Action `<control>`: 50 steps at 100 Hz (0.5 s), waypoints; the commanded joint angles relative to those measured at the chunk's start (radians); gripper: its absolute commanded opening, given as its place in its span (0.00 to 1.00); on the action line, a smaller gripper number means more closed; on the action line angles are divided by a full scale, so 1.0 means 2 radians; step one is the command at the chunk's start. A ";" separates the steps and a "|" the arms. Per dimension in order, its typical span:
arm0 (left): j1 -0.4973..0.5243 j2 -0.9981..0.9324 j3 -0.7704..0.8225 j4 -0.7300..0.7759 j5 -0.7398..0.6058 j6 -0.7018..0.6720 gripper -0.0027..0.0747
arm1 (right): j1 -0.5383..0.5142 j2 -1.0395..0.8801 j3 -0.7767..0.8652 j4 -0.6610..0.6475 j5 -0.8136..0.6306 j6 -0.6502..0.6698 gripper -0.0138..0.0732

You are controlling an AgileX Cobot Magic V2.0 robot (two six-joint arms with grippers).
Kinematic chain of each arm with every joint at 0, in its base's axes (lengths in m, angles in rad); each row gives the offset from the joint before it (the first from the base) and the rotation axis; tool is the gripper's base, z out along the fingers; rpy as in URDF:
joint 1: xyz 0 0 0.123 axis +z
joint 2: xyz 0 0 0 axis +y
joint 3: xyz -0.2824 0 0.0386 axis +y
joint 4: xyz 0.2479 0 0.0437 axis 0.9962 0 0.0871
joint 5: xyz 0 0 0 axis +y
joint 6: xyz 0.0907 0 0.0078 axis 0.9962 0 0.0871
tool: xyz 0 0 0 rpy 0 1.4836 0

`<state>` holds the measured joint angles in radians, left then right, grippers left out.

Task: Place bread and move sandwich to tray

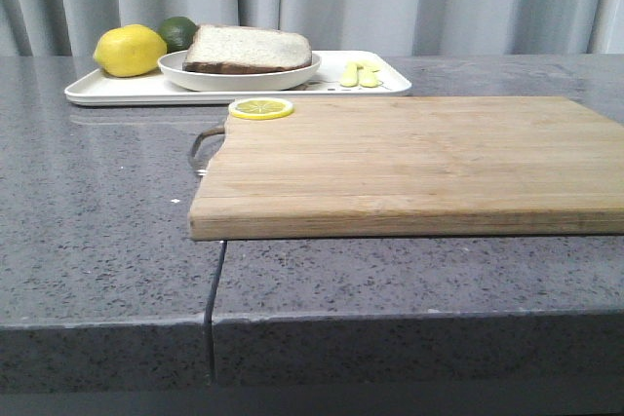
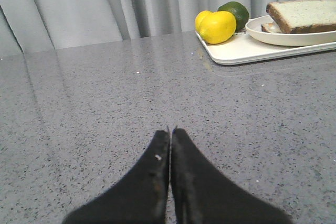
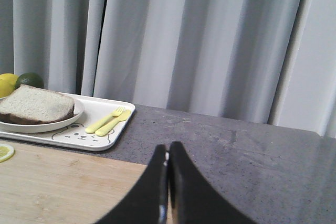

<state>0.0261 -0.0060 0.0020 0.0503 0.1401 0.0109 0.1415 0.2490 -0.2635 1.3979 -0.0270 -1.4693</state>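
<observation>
- Grey pleated curtains are hanging behind a speckled grey countertop point(image 1: 97, 241), whose front edge is being shown with a dark seam running down it.
- The tray point(image 1: 117, 93) is lying at the back left of the counter, and no bear print is being made out in any view.
- The sandwich point(image 1: 248, 49) is resting on the round white plate point(image 1: 239, 78), which is sitting on the tray; only the top slice is being seen clearly, and any filling is being hidden.
- A lemon point(image 1: 130, 51) and a lime point(image 1: 179, 32) are sitting on the tray's left end, the lime being partly covered by the lemon.
- Yellow cutlery point(image 3: 108, 121) is lying on the tray's right end.
- A wooden cutting board point(image 1: 409, 168) is being cut off at the right edge; a lemon slice point(image 1: 260, 108) is lying at its back left corner.
- The left gripper point(image 2: 171, 129) is being held over bare counter, fingers pressed together with nothing between them.
- The right gripper point(image 3: 168, 148) is likewise closed and holding nothing, over the board's far edge.
</observation>
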 commanded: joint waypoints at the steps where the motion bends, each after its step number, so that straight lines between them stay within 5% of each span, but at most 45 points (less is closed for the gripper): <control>1: 0.002 -0.016 0.007 -0.003 -0.037 0.000 0.01 | 0.001 0.003 -0.013 0.003 -0.005 -0.004 0.08; 50: 0.002 -0.016 0.007 -0.003 -0.037 0.000 0.01 | 0.001 0.003 -0.013 0.004 0.001 -0.003 0.08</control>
<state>0.0261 -0.0060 0.0020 0.0504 0.1401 0.0109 0.1415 0.2490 -0.2635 1.3979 -0.0270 -1.4693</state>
